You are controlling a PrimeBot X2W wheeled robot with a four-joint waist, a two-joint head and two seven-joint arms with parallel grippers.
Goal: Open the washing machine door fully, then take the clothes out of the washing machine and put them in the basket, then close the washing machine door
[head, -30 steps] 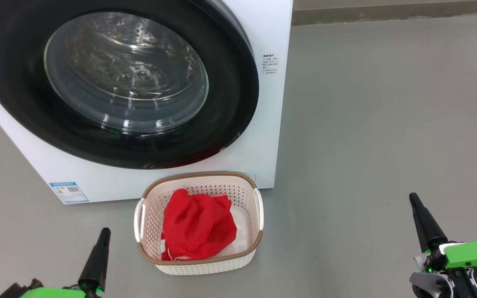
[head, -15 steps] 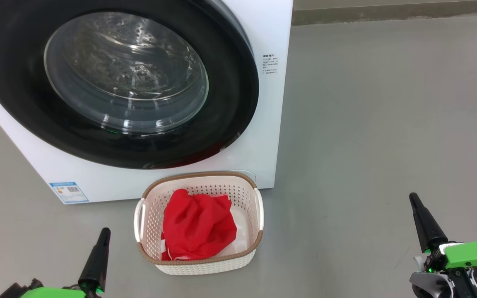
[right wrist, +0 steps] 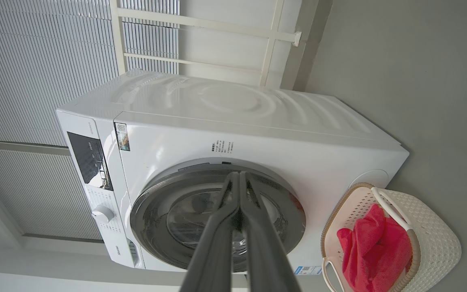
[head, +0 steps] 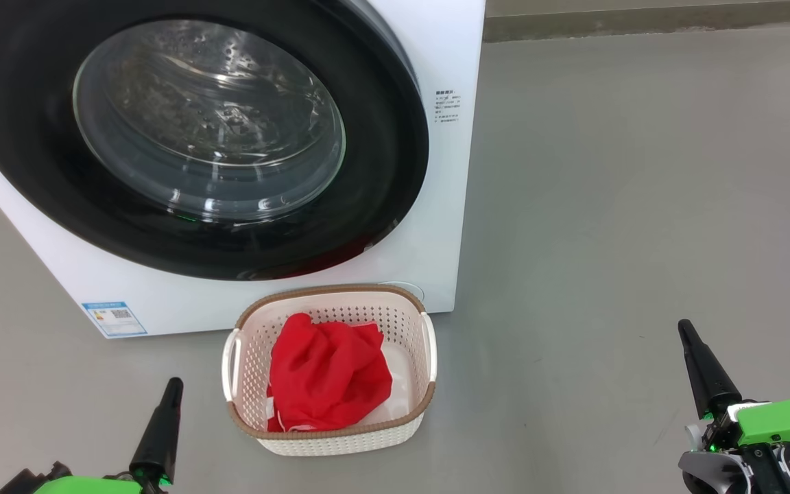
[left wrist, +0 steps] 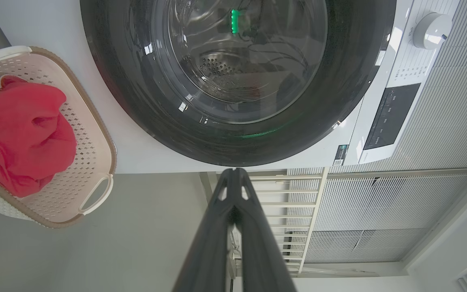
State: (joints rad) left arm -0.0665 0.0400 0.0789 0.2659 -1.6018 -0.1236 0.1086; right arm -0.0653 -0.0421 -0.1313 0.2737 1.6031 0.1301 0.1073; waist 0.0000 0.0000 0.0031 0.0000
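Judged the task near its end. Found the washing machine door lying flush against the front of the washing machine, with no gap seen round the black rim in the right wrist view and no red fabric seen through the glass. Found the clothes heaped inside the basket, set on the floor just in front of the washing machine, below the door's lower right rim and almost against the white front panel.

Took the step in hand to be closing the door, or confirming it. Could not tell from these views whether latched or merely resting shut. Best settled, in my judgement, by one short firm push with a closed fingertip on the black rim, never on the bulging glass, and square to the front of the washing machine to avoid skidding on the gloss. Worth routing any such reach wide of the basket.

Found the left gripper clenched, fingers pressed together on nothing, low in front of the washing machine near its blue label corner, tip aimed toward the door. Found the right gripper likewise clenched and empty, well apart from the washing machine, out beyond its right side, tip angled back toward it.
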